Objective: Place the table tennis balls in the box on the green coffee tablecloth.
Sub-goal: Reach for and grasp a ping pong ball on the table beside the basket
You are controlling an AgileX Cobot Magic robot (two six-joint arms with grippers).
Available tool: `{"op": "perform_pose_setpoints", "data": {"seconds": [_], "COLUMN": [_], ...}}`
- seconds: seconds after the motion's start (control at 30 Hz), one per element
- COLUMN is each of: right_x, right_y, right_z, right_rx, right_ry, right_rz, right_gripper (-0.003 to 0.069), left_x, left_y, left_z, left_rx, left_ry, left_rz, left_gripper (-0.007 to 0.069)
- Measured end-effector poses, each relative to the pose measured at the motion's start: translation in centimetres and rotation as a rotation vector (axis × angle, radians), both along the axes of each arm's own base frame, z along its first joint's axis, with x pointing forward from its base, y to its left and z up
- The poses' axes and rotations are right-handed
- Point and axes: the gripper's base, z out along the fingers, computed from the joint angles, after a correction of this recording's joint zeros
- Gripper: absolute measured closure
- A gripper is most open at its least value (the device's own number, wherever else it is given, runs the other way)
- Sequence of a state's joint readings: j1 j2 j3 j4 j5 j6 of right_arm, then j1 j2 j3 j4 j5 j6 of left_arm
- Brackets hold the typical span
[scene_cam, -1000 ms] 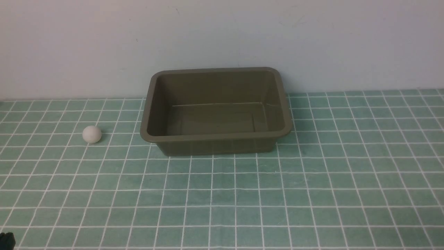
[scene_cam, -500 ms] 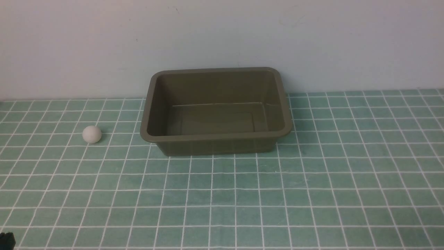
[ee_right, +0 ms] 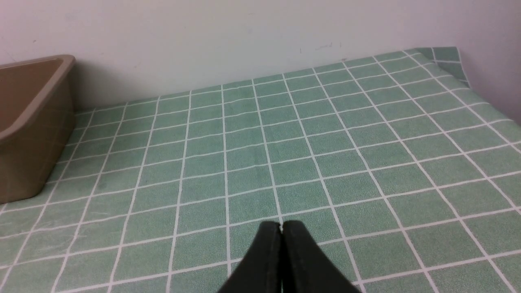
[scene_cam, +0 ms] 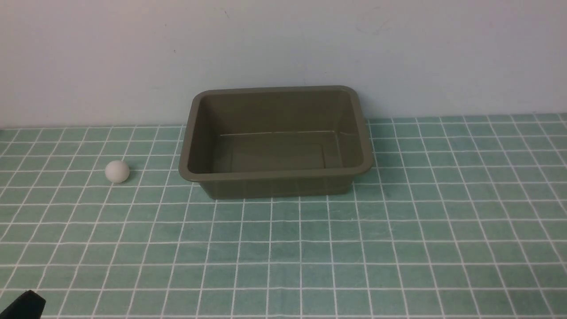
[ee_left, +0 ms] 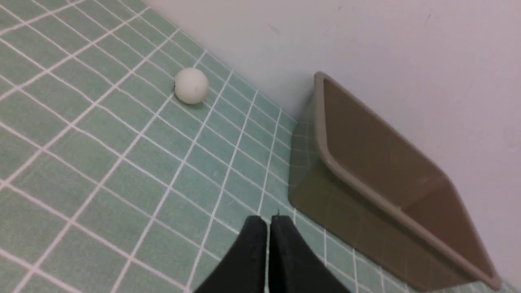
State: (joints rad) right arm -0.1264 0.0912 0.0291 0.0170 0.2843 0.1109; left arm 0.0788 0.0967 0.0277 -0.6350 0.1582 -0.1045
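Note:
A small white table tennis ball (scene_cam: 117, 171) lies on the pale green checked tablecloth (scene_cam: 283, 248), left of the olive-brown box (scene_cam: 274, 177), which stands open and empty at the back by the wall. The ball also shows in the left wrist view (ee_left: 191, 85), with the box (ee_left: 366, 191) beside it. My left gripper (ee_left: 268, 221) is shut and empty, well short of the ball; only its dark tip (scene_cam: 22, 305) shows at the front view's lower left corner. My right gripper (ee_right: 281, 226) is shut and empty over bare cloth, right of the box (ee_right: 28, 122).
A pale wall (scene_cam: 283, 44) runs right behind the box. The cloth's far right corner (ee_right: 443, 55) ends near a side wall.
The left gripper's dark tip has come further into the front view's lower left corner. The ball and box have not moved.

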Motion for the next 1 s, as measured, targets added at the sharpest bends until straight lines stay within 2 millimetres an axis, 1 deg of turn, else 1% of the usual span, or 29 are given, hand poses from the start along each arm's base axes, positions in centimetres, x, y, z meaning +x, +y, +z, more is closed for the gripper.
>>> {"op": "perform_pose_setpoints", "data": {"seconds": [0.07,0.23,0.3,0.33,0.4,0.43,0.47,0.5,0.53,0.6,0.7,0.73,0.8,0.87,0.9,1.0], "right_x": [0.0,0.0,0.0,0.0,0.0,0.0,0.0,0.0,0.0,0.0,0.0,0.0,0.0,0.0,0.0,0.0], "right_y": [0.0,0.0,0.0,0.0,0.0,0.0,0.0,0.0,0.0,0.0,0.0,0.0,0.0,0.0,0.0,0.0], "right_z": [0.0,0.0,0.0,0.0,0.0,0.0,0.0,0.0,0.0,0.0,0.0,0.0,0.0,0.0,0.0,0.0], "right_rx": [0.0,0.0,0.0,0.0,0.0,0.0,0.0,0.0,0.0,0.0,0.0,0.0,0.0,0.0,0.0,0.0], "right_ry": [0.0,0.0,0.0,0.0,0.0,0.0,0.0,0.0,0.0,0.0,0.0,0.0,0.0,0.0,0.0,0.0], "right_rz": [0.0,0.0,0.0,0.0,0.0,0.0,0.0,0.0,0.0,0.0,0.0,0.0,0.0,0.0,0.0,0.0], "right_gripper": [0.0669,0.0669,0.0669,0.0669,0.0669,0.0669,0.0669,0.0669,0.0669,0.0669,0.0669,0.0669,0.0669,0.0669,0.0669,0.0669], "left_x": [0.1,0.1,-0.1,-0.2,-0.5,-0.8,-1.0,-0.7,-0.1,1.6,4.4,5.8,7.7,10.5,12.3,16.2], "left_y": [0.3,1.3,1.7,1.9,1.8,1.6,1.1,0.9,0.7,0.9,1.3,1.5,1.7,1.9,2.1,2.4], "left_z": [0.4,1.6,2.7,3.8,6.3,8.3,10.6,11.6,12.6,13.4,13.3,13.0,12.8,12.5,12.5,12.5], "left_rx": [-0.023,-0.164,-0.177,-0.145,-0.018,0.106,0.291,0.418,0.54,0.675,0.737,0.74,0.737,0.724,0.719,0.716], "left_ry": [-0.041,-0.182,-0.26,-0.308,-0.388,-0.428,-0.428,-0.375,-0.292,-0.108,0.16,0.263,0.367,0.451,0.486,0.54], "left_rz": [0.031,0.151,0.197,0.209,0.205,0.187,0.148,0.113,0.074,0.012,-0.074,-0.11,-0.147,-0.181,-0.196,-0.223], "left_gripper": [0.0628,0.0628,0.0628,0.0628,0.0628,0.0628,0.0628,0.0628,0.0628,0.0628,0.0628,0.0628,0.0628,0.0624,0.061,0.0548]}}
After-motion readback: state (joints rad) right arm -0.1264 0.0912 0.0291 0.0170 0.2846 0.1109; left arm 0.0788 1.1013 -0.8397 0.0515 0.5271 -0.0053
